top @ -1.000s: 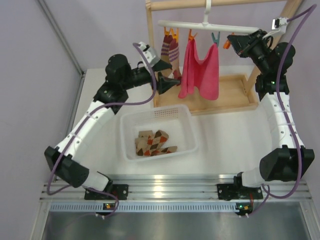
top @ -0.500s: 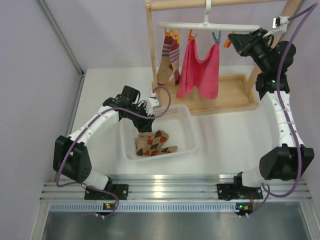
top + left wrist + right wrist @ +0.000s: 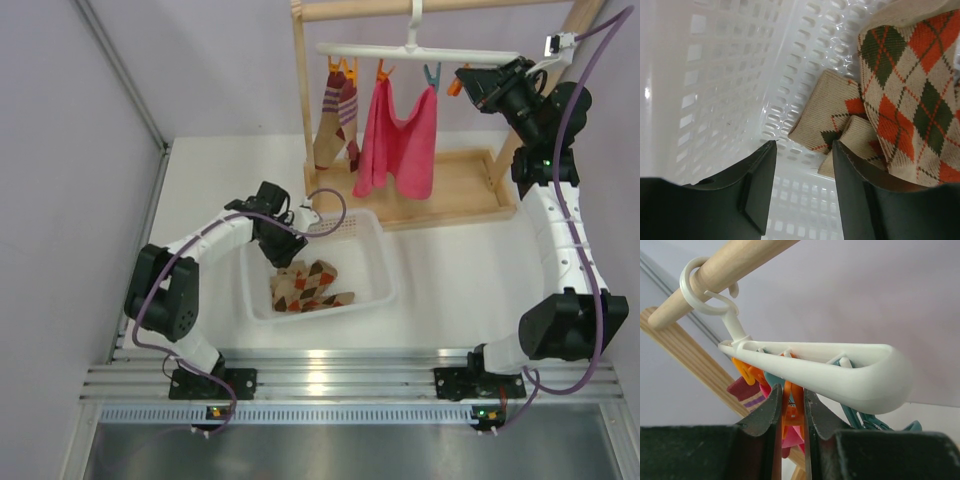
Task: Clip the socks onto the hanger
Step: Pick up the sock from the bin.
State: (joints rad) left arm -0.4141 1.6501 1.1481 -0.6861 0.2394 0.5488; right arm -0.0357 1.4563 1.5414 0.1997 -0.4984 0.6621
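Hovering inside the white basket (image 3: 385, 262), the left pincer (image 3: 284, 252) sits just beside the socks (image 3: 312, 283). From its wrist, the jaws stand apart, socks ahead and rightward. Overhead, the right pincer (image 3: 790, 392) is clamped on an orange clip (image 3: 791, 412) beneath the hanger (image 3: 840, 372).

White tabletop (image 3: 450, 280) ahead of me. White perforated plastic basket (image 3: 362, 250) sits near middle, toward my left side. Flat wooden rack base (image 3: 465, 190) rests at far side, just beyond basket.
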